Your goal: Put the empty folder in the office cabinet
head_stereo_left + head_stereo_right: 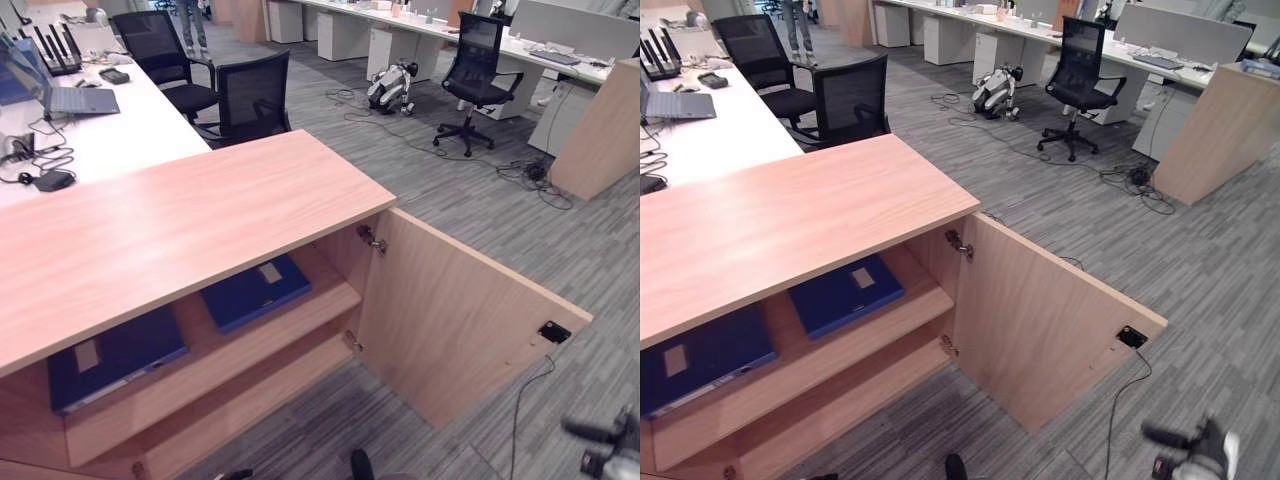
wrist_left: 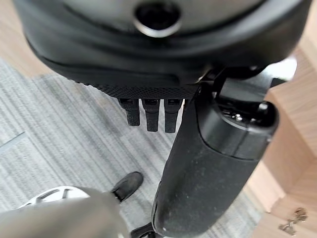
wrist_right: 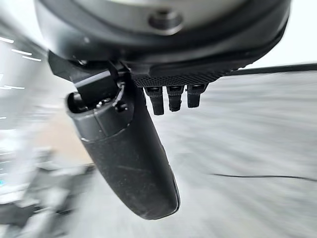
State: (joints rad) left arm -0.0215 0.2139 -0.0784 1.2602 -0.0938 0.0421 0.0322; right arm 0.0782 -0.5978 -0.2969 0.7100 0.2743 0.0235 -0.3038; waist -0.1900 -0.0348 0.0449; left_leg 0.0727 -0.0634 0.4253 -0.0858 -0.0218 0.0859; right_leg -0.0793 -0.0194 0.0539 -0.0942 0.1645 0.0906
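Two blue folders lie flat on the upper shelf of the open wooden cabinet (image 1: pixel 180 220): one (image 1: pixel 255 290) near the hinge side, the other (image 1: pixel 115 355) further left. The cabinet door (image 1: pixel 450 310) stands swung wide to the right. My right hand (image 1: pixel 610 450) hangs low at the lower right, over the carpet and away from the cabinet. In its wrist view the right hand (image 3: pixel 163 49) has a straight thumb and relaxed fingers that hold nothing. My left hand (image 2: pixel 158 59) is likewise open and empty above the carpet, beside the cabinet's wooden edge.
A white desk (image 1: pixel 130 130) with a laptop (image 1: pixel 80 98) stands behind the cabinet, two black chairs (image 1: pixel 250 95) beside it. A small legged robot (image 1: pixel 390 88), floor cables (image 1: pixel 540 175), another chair (image 1: pixel 475 75) and a wooden partition (image 1: pixel 605 130) lie further back. A person (image 1: pixel 192 20) stands far off.
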